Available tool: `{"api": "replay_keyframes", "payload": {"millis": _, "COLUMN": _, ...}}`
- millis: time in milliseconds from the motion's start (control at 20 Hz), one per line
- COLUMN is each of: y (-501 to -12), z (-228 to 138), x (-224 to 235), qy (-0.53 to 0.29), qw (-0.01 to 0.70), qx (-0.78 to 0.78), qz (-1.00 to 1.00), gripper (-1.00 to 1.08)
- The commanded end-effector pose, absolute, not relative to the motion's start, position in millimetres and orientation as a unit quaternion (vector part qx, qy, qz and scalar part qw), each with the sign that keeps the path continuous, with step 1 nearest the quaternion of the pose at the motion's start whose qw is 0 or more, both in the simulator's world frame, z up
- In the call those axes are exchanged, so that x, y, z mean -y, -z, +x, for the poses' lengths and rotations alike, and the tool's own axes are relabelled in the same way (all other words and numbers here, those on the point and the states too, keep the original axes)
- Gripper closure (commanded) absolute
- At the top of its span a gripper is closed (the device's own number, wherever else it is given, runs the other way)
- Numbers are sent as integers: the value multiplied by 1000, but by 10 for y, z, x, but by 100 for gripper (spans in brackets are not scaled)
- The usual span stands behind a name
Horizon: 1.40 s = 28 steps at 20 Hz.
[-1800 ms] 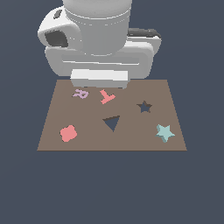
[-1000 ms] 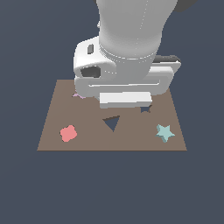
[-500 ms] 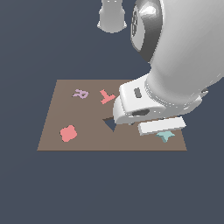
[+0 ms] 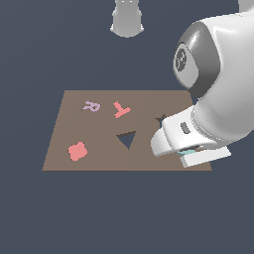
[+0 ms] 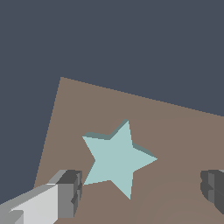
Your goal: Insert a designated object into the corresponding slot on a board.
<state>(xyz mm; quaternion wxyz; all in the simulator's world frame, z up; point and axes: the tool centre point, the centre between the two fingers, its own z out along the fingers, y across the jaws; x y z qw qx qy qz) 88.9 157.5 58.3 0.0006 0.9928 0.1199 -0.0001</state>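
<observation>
Between the two dark fingertips [image 5: 72, 192], spread wide apart, lies the pale teal star block [image 5: 117, 158], flat on the board [image 5: 175, 127]. The hand [image 5: 142, 188] holds nothing; the pads stand off to either side of the star with clear gaps, touching none of its points. A wide spread fits here: the star's arms stick out unevenly, so the fingers need room to straddle them before closing.

Exterior view: the arm's bulk covers the board's near corner at the exterior view's right, and only a sliver of teal [image 4: 187, 154] shows beneath the wrist. The star sits close to that corner, well apart from the other pieces.

The star-shaped slot [image 4: 160, 119] is half hidden behind the arm, toward the board's far edge. The triangular cutout [image 4: 127, 140] is nearer the middle. The pink T [image 4: 120, 108] and lilac R [image 4: 91, 106] lie along the far edge, the pink flower piece [image 4: 77, 151] near the opposite near corner.

Judgement: pre-grasp, descent and closing not yet done.
</observation>
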Motion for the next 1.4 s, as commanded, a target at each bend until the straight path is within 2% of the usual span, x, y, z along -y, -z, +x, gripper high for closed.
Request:
{"api": "replay_keyframes", "payload": {"millis": 0, "y": -546, "z": 918, "x": -1642, "qy": 0, "qw": 0, "qx": -125, "qz": 992, "gripper": -92}}
{"api": "replay_keyframes", "payload": {"millis": 900, "y": -299, "z": 947, "x": -1731, "qy": 0, "qw": 0, "qx": -131, "qz": 991, "gripper": -92}}
{"api": "replay_keyframes", "payload": {"millis": 950, "y": -299, "z": 947, "x": -1731, "qy": 0, "qw": 0, "qx": -131, "qz": 991, "gripper": 108}}
{"api": "replay_keyframes", "payload": {"millis": 1350, "y": -299, "z": 947, "x": -1731, "qy": 0, "qw": 0, "qx": -131, "qz": 991, "gripper": 108}}
